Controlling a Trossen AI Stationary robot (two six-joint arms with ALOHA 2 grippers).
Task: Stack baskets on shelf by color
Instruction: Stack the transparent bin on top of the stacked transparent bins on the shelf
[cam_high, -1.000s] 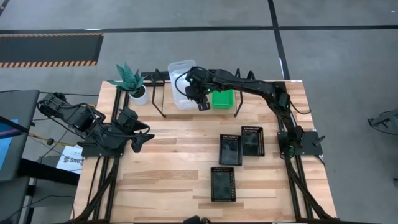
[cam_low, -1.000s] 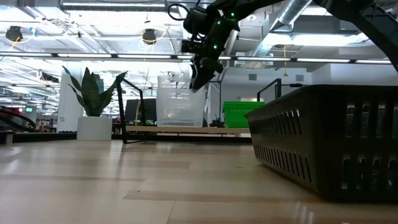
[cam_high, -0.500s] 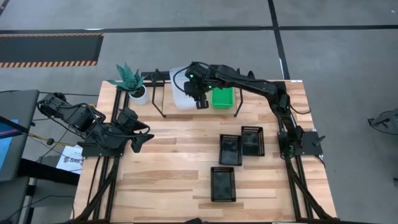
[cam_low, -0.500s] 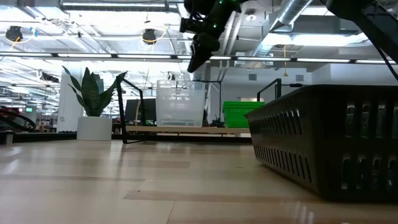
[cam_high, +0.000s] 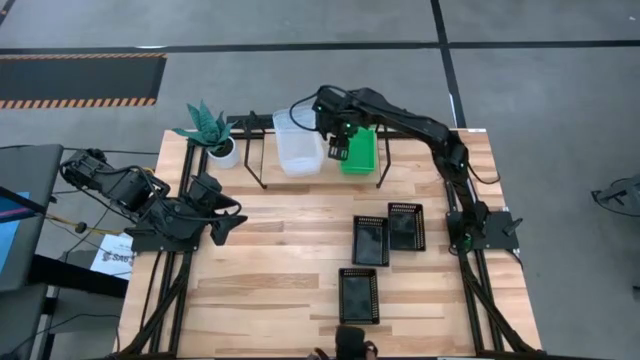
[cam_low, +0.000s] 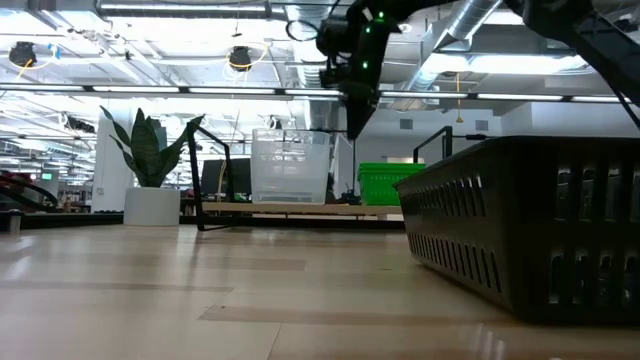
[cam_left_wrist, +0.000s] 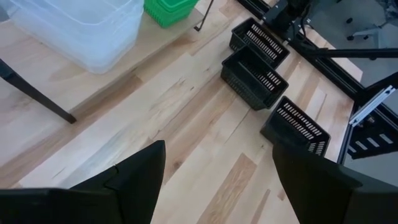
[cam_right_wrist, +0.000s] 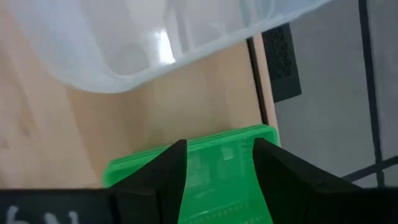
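Note:
On the shelf (cam_low: 300, 209) at the table's far side stand a stack of clear baskets (cam_high: 298, 143) and, to its right, a stack of green baskets (cam_high: 360, 152). My right gripper (cam_high: 338, 150) hangs open above the shelf, over the gap between the two stacks, pointing steeply down and touching nothing; past its fingers the right wrist view shows the green stack (cam_right_wrist: 205, 168) and the clear stack (cam_right_wrist: 155, 43). Three black baskets (cam_high: 370, 240) (cam_high: 405, 226) (cam_high: 358, 296) sit bottom down on the table at the right. My left gripper (cam_high: 226, 222) waits open at the table's left.
A potted teal plant (cam_high: 207, 130) stands at the far left beside the shelf. The nearest black basket (cam_low: 530, 230) fills the low view's right side. Bare tabletop (cam_high: 280, 250) lies between my left gripper and the black baskets.
My right gripper has risen from just over the clear stack and gone toward the table's right edge, to above the gap beside the green stack, rolling about its own pointing line as it went. The top clear basket has settled lower on its stack; the green and black baskets have kept their places.

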